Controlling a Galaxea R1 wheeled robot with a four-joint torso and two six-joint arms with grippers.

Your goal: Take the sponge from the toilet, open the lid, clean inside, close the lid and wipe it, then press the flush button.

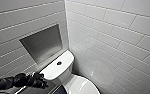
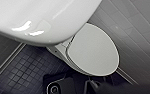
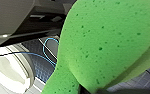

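Note:
The white toilet stands in the corner, with the round dark flush button in the middle of its tank top. Its lid lies closed over the bowl. My left arm, in a black sleeve, comes in low from the left. Its gripper is shut and empty, just off the tank's near left corner. The bright green sponge looms large and close in the right wrist view, pinched at its narrow end by my shut right gripper.
White tiled walls meet in a corner behind the tank, with a recessed niche in the left wall. The floor is dark small tile. A thin blue cable loops over the floor, beside a white rounded form.

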